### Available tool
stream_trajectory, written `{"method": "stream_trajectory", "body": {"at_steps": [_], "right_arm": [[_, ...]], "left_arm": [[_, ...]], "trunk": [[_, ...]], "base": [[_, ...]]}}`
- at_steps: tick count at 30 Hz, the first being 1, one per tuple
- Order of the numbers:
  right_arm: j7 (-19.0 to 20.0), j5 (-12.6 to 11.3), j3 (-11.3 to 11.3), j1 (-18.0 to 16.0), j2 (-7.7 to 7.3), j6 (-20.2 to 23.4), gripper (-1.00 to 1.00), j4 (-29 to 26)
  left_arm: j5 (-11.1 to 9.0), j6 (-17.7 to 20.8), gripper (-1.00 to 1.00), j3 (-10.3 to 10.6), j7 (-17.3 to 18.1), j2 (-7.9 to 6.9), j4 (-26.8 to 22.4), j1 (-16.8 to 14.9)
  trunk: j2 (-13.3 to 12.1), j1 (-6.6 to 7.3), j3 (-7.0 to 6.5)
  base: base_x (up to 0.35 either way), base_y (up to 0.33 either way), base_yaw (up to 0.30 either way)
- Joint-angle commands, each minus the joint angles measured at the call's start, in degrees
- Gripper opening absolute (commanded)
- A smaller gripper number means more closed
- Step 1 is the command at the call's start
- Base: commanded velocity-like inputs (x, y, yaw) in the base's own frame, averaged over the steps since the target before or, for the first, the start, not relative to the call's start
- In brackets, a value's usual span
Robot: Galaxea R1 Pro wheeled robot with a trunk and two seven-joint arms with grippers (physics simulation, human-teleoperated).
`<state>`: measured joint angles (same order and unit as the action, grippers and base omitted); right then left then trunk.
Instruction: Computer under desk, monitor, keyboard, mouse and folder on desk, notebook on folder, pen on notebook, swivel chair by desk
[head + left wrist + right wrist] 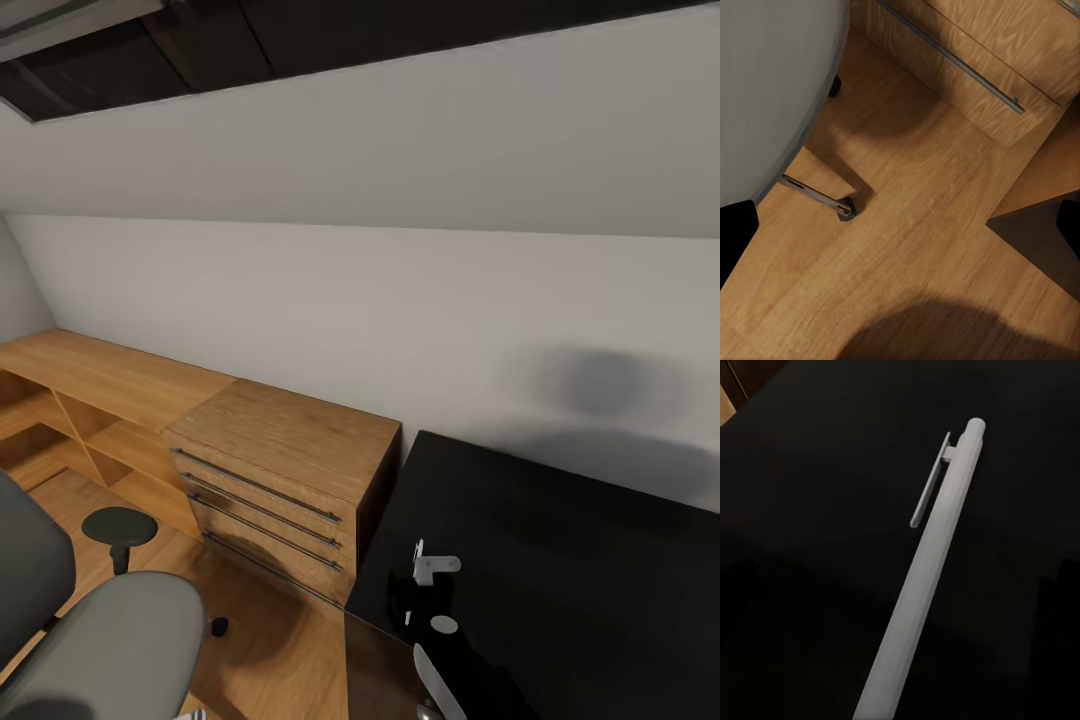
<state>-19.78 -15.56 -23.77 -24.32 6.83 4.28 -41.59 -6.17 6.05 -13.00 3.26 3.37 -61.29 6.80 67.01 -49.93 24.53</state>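
Pen (926, 585) lies on the black tabletop (810, 510), between my open right jaws and not held, though I cannot tell the left's state; light, stiff, slick: grip mid-barrel, below the clip.

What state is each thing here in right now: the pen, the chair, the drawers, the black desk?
pen: lying between the right gripper's open fingers, on the black desk; not gripped.
swivel chair: upright on the wood floor, seat bare, beside the desk.
wooden drawer chest: all drawers shut.
desk: glossy top, mostly bare in view.
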Motion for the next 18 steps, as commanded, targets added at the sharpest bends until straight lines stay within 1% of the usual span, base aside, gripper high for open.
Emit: {"method": "stream_trajectory", "body": {"at_steps": [1,13,14,18], "right_arm": [[-0.4,-1.5,-0.2,0.0,-0.05,0.4,1.00,1.8],[-0.4,-1.6,-0.2,0.0,-0.07,0.4,1.00,1.8],[-0.4,-1.6,-0.2,0.0,-0.07,0.5,-1.00,1.8],[-0.3,-1.6,-0.2,0.0,-0.07,0.7,-1.00,1.8]], "left_arm": [[-0.6,0.5,1.00,-0.2,0.3,0.06,-0.1,0.0],[-0.6,0.5,1.00,-0.2,0.3,0.06,-0.1,0.0],[-0.6,0.5,1.00,-0.2,0.3,0.06,-0.1,0.0],[-0.6,0.5,1.00,-0.2,0.3,0.06,-0.1,0.0]], "trunk": [[0.0,-0.01,0.06],[0.0,-0.01,0.06],[0.0,-0.01,0.06],[0.0,-0.01,0.06]], "base": [[0.000,0.000,0.000],[0.000,0.000,0.000],[0.000,0.000,0.000],[0.000,0.000,0.000]]}}
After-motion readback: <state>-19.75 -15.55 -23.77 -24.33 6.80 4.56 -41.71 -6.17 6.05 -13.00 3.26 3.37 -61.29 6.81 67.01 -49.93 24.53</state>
